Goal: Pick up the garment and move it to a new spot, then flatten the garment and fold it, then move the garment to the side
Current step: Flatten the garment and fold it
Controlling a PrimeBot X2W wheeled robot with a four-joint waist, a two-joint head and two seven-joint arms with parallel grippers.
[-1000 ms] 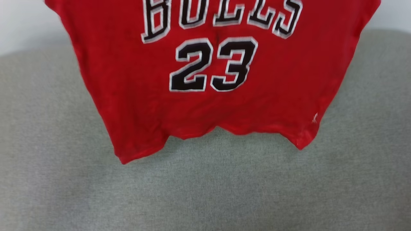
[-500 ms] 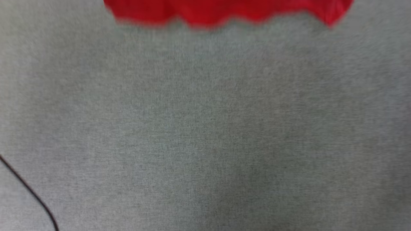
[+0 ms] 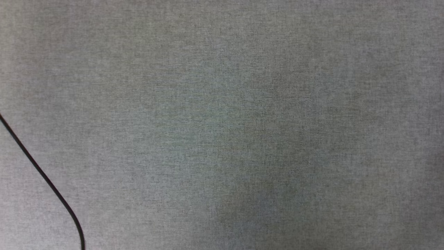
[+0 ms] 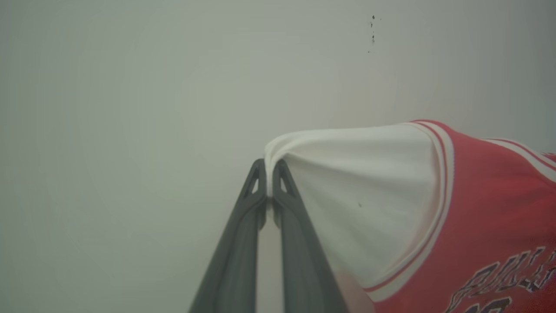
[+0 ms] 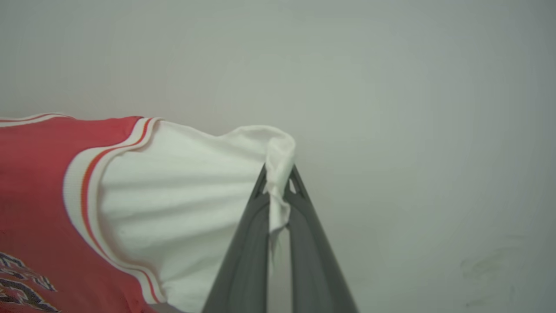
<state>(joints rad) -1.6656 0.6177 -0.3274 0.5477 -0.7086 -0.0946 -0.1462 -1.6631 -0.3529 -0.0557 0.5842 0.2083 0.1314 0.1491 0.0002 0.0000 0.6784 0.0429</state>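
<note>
The garment (image 4: 478,208) is a red jersey with white sleeves and red-white striped trim, held up in the air and stretched between both grippers. In the left wrist view my left gripper (image 4: 269,167) is shut on the edge of one white sleeve (image 4: 365,187). In the right wrist view my right gripper (image 5: 278,171) is shut on the edge of the other white sleeve (image 5: 186,191), with the garment (image 5: 34,174) spreading to the left. Part of the black-and-white lettering (image 4: 499,278) shows at the lower right of the left wrist view. The rest of the jersey is out of frame.
The head view looks down on a grey fabric surface (image 3: 242,121) with a thin black cable (image 3: 41,173) curving across its lower left corner. Behind the held sleeves in both wrist views is a plain pale wall (image 4: 130,108).
The head view has swung downward: the hanging red jersey slid up and out of the picture, and the black cable came into view at the lower left.
</note>
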